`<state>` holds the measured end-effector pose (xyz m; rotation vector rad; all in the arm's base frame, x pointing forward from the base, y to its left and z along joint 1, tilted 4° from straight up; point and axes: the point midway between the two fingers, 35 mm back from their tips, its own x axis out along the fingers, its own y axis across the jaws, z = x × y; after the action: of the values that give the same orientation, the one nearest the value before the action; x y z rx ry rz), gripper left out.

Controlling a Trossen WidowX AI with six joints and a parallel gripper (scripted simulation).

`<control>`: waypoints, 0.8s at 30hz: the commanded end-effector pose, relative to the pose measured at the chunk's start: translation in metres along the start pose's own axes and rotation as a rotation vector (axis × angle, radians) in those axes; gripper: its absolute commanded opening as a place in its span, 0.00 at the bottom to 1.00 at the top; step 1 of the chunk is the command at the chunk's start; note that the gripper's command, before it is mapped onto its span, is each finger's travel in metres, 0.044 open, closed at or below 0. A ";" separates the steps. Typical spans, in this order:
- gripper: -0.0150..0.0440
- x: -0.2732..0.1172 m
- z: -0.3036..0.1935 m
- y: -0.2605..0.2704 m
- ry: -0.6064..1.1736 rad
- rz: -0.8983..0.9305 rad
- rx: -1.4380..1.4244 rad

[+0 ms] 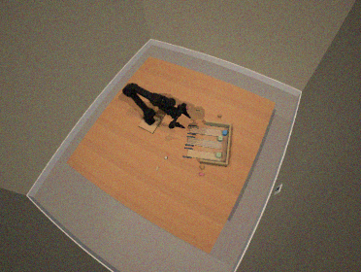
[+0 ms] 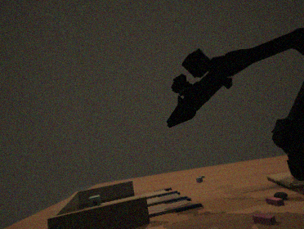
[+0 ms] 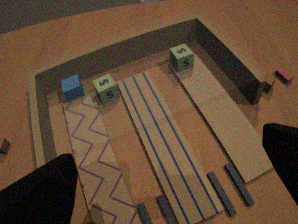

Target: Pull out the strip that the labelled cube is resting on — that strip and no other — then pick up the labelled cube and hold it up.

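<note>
Two green cubes bear dark S-like marks: one [image 3: 105, 88] [image 1: 220, 138] beside a blue cube [image 3: 72, 88] [image 1: 224, 132], the other [image 3: 181, 57] [image 1: 218, 154] at the far end of a plain strip [image 3: 225, 120] [image 1: 206, 154]. The blue cube is at the far end of a purple zigzag strip [image 3: 90, 145]. The first green cube is near that strip's far right corner; its support is unclear. A blue-lined strip [image 3: 162, 145] lies between. My gripper [image 1: 187, 122] [image 2: 169, 123] [image 3: 171, 150] is open and empty, above and short of the strips.
A walled tray [image 1: 230, 146] [image 2: 98, 214] [image 3: 115, 56] surrounds the strips' far ends on three sides. Dark bars [image 3: 221, 193] [image 3: 143, 213] stand by the near ends. Pink blocks [image 2: 274, 201] [image 2: 264, 218] lie near the arm's base, and another pink block [image 3: 284, 75] [image 1: 201, 174] lies outside the tray.
</note>
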<state>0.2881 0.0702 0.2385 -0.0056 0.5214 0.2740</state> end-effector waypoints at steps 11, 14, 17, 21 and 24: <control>0.93 0.000 -0.008 -0.003 0.017 -0.012 -0.021; 0.93 0.000 -0.008 -0.003 0.017 -0.012 -0.021; 0.93 0.000 -0.008 -0.003 0.017 -0.012 -0.021; 0.84 0.003 -0.006 -0.005 0.041 -0.019 -0.030; 0.71 0.018 0.002 -0.016 0.146 -0.043 -0.066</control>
<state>0.2909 0.0654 0.2283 -0.0567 0.5899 0.2682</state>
